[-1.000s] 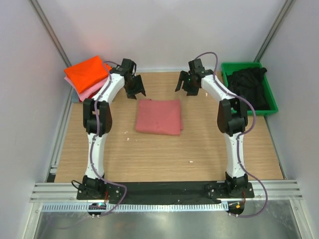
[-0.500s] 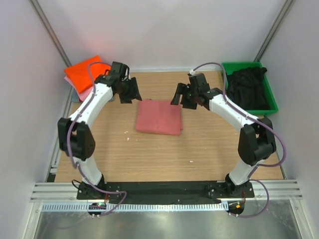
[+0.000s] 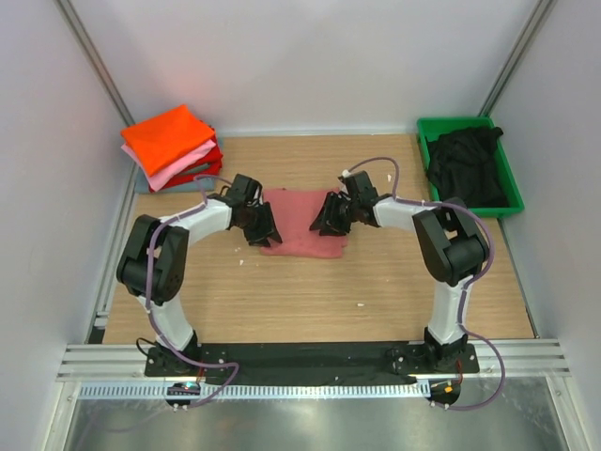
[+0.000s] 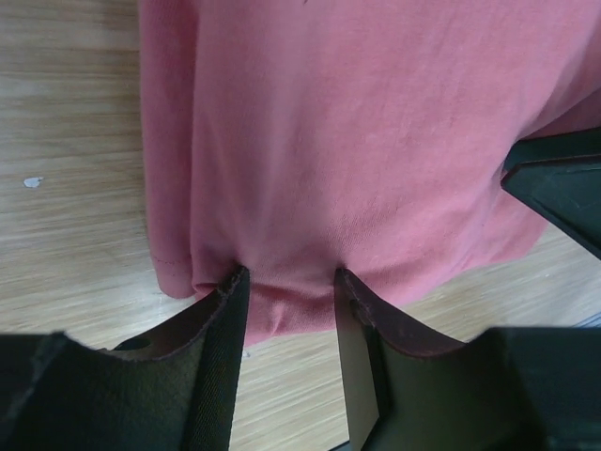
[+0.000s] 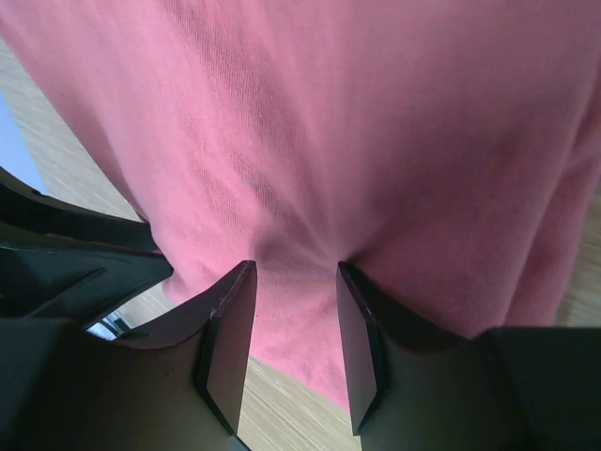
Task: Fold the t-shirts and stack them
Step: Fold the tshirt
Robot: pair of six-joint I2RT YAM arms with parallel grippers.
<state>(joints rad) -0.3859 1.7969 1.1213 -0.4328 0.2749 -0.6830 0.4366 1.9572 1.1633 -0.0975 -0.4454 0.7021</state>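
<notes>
From above, a folded salmon-red t-shirt [image 3: 300, 224] lies flat on the wooden surface [image 3: 310, 291], about midway between its left and right edges and a little toward the far edge. The left gripper [image 3: 263, 228] is down on the shirt's left side and the right gripper [image 3: 329, 220] on its right side, both arms bent low. In the far left corner sits a stack of folded shirts: an orange t-shirt [image 3: 167, 136] on top, a pink t-shirt [image 3: 175, 173] under it, and a red t-shirt [image 3: 205, 167] showing at the side. In the far right corner a green bin [image 3: 474, 210] holds a crumpled black t-shirt [image 3: 467, 162].

In the left wrist view, the left gripper [image 4: 289, 282] meets the salmon-red t-shirt [image 4: 357, 141] at its folded edge. Its fingers [image 4: 223, 324] are partly closed, with the edge between them not yet pinched and creases running out from both tips. The right gripper [image 4: 559, 188] shows dark at the right edge, over the same cloth. A white speck [image 4: 33, 181] lies on the bare surface [image 4: 66, 113] beside the shirt.

In the right wrist view, the right gripper [image 5: 296, 272] presses into the salmon-red t-shirt [image 5: 329, 113] close to its edge. Its fingers [image 5: 230, 329] stand partly closed, with the cloth between them not yet gripped and puckers fanning from the tips. The left gripper [image 5: 66, 258] shows at the left, and a strip of surface [image 5: 282, 413] shows below the shirt.
</notes>
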